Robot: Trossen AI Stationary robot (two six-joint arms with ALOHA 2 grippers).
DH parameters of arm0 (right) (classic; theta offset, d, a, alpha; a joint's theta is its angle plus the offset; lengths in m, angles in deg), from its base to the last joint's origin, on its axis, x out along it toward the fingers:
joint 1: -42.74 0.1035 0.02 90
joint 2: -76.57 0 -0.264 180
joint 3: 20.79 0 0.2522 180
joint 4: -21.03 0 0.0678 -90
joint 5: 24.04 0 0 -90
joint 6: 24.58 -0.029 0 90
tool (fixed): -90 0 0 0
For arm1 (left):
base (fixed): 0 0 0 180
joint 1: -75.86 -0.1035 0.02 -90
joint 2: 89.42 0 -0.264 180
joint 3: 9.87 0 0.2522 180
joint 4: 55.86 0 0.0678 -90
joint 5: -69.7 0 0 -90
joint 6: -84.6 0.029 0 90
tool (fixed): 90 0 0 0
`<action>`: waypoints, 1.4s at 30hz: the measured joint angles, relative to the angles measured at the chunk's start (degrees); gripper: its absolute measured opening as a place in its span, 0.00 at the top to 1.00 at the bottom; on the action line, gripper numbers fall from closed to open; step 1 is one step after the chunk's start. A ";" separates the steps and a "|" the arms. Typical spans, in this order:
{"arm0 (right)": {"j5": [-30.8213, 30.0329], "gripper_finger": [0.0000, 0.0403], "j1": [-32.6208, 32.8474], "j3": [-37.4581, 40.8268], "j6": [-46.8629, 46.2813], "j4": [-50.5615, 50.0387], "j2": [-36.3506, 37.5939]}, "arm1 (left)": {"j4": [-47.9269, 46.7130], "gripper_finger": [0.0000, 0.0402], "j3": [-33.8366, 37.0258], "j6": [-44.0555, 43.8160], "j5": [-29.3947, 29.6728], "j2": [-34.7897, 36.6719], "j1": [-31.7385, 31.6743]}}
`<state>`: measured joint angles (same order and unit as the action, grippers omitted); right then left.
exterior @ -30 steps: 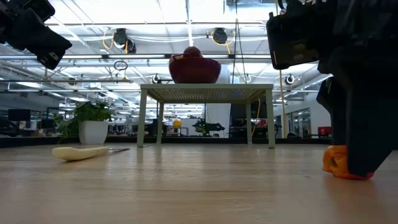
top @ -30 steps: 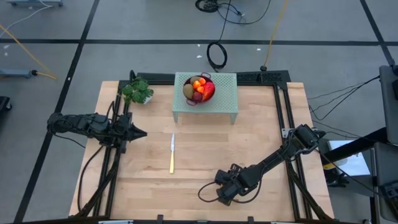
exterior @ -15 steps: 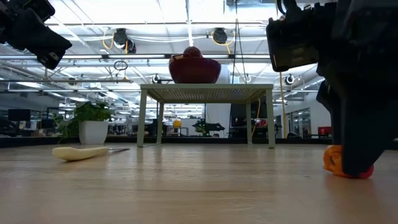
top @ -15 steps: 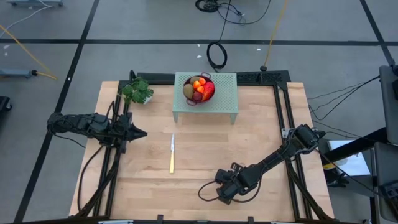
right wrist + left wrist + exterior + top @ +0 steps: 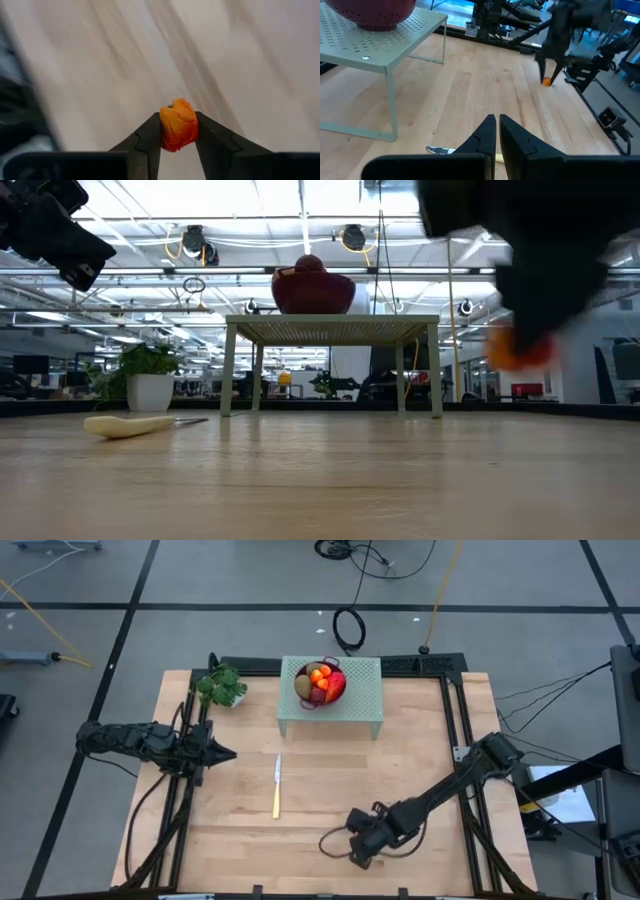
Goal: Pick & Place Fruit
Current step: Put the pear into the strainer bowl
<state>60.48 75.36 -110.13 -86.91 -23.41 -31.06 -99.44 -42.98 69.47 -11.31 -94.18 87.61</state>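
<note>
Right gripper [image 5: 178, 145] clamped on 1 small orange-red fruit [image 5: 178, 124], fingers [image 5: 148, 142] pressed against both its sides, only as far apart as the piece is wide. In the low view, fruit [image 5: 518, 347] lifted clear of the table [image 5: 320, 480], hanging under the blurred dark arm on the right. From the left wrist view, same orange piece [image 5: 547, 82] visible at the tip of the far arm, above the wood. In the high view, right gripper [image 5: 358, 852] over the near-centre of the table [image 5: 420, 750], arm stretched in from the right edge.

Left gripper [image 5: 496, 131] fully closed, fingers touching, holding nothing. Parked over the left side of the table in the high view [image 5: 226, 753], pointing right.

Rest of the fruit [image 5: 320, 681] piled in the red bowl [image 5: 337, 690] on the pale green perforated stand [image 5: 360, 700], far centre. Red bowl [image 5: 312, 292] also seen on top of the stand [image 5: 332, 328] in the low view.

Knife [image 5: 277, 786] flat on the table, left of centre, between the 2 arms. Potted plant [image 5: 221, 686] at the far left corner, just beside the stand.
</note>
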 joint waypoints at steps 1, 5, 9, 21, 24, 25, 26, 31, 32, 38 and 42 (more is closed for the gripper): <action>-0.46 0.76 -0.55 -0.09 0.03 1.11 1.33 | 0.00 0.95 0.00 0.06 0.00 0.00 0.00; -2.08 0.76 -3.05 -0.10 1.65 5.72 5.73 | 0.04 0.95 0.00 0.40 0.04 0.00 0.01; -4.98 0.76 -5.76 -0.12 5.47 12.78 10.50 | 0.07 0.95 0.00 0.42 0.04 0.00 0.00; -10.92 0.76 -17.44 -0.23 29.81 23.84 20.95 | 0.09 0.95 0.00 0.00 0.04 0.00 0.01; -10.91 0.76 -21.10 -0.23 36.66 24.15 22.82 | 0.10 0.95 0.00 -0.16 0.05 0.00 0.01; -10.90 0.76 -22.29 -0.23 38.88 24.12 23.36 | 0.09 0.95 0.00 -0.42 0.04 0.00 0.00; -10.87 0.76 -23.46 -0.23 41.32 23.98 23.86 | 0.09 0.95 0.00 -0.54 0.04 0.00 0.02; -10.81 0.76 -29.50 -0.23 54.15 24.03 25.36 | 0.03 0.95 0.00 -0.69 0.07 0.00 0.00; -10.80 0.76 -30.72 -0.23 56.40 24.02 25.53 | 0.02 0.95 0.00 -0.68 0.07 0.00 0.01; -10.80 0.76 -37.46 -0.23 63.98 23.92 25.60 | -0.12 0.95 0.00 -0.31 0.09 0.00 0.02; -10.78 0.76 -40.72 -0.23 66.85 23.77 25.60 | -0.48 0.95 0.00 -0.44 0.11 0.00 0.02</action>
<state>49.71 34.64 -110.36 -20.06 0.36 -5.47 -99.92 -42.98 69.03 -11.20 -94.18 87.63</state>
